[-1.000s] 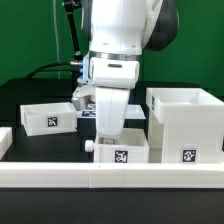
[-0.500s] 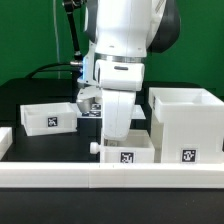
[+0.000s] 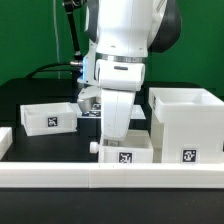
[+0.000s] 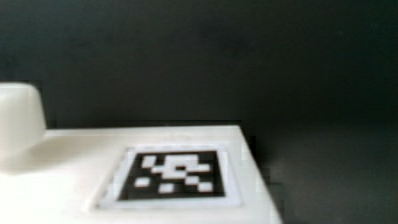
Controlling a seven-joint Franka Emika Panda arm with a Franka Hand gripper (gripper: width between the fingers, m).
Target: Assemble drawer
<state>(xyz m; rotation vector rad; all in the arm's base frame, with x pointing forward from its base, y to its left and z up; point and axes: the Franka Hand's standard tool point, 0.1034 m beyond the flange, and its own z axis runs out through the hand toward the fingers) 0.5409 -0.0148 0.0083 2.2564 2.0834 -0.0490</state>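
Note:
A small white tray with a tag on its front and a knob at its left end stands just behind the front border wall. My gripper reaches straight down into it; the hand hides the fingers, and the tray shifts with the arm. In the wrist view the tray's tagged face fills the lower part, with the knob beside it; no fingers show there. A second small tray sits at the exterior view's left. The large boxy case stands at the right, close to the held tray.
The long low white border wall runs along the front. A flat tagged sheet lies behind the arm, mostly hidden. The tabletop is black, and a green backdrop stands behind it.
The arm and the tray under it have shifted a little to the exterior view's right, toward the large case. The other tray has not moved; the case has shifted slightly right.

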